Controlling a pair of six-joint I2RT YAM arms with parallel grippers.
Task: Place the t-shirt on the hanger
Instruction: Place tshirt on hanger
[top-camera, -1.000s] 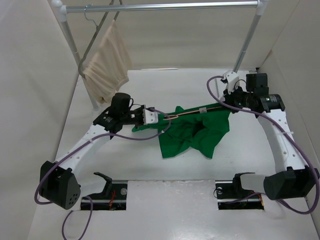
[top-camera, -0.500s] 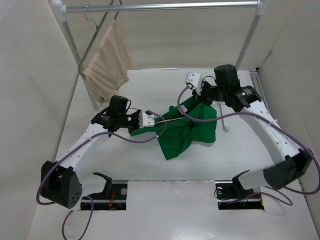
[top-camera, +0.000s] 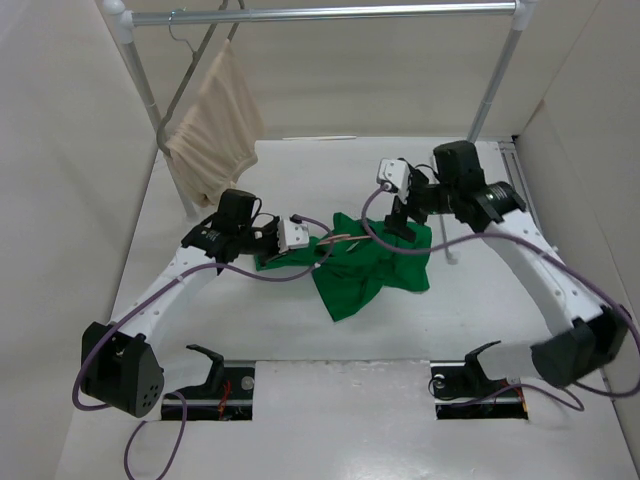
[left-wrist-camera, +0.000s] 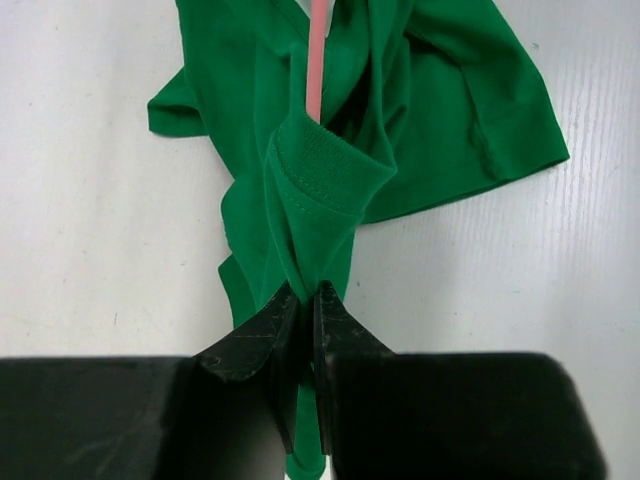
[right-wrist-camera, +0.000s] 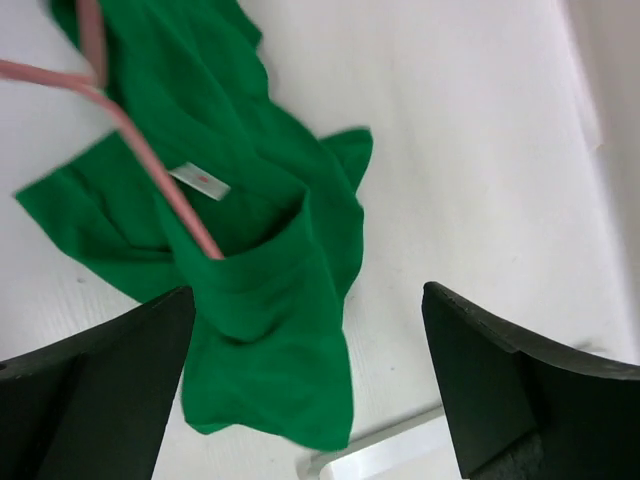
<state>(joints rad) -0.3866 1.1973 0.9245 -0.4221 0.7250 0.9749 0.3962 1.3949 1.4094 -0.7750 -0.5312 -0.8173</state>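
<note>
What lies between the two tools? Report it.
Top view: the green t-shirt, with the pink hanger poking into it, lies between the left tool and right tool.

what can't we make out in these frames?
Left wrist: hanger vanishes into the t-shirt collar; cloth hides whether the left gripper pinches the wire too.
Right wrist: hanger cut off by the top-left edge; tag print too small to read.
Top: right gripper covers part of the t-shirt; hanger too thin to trace.
</note>
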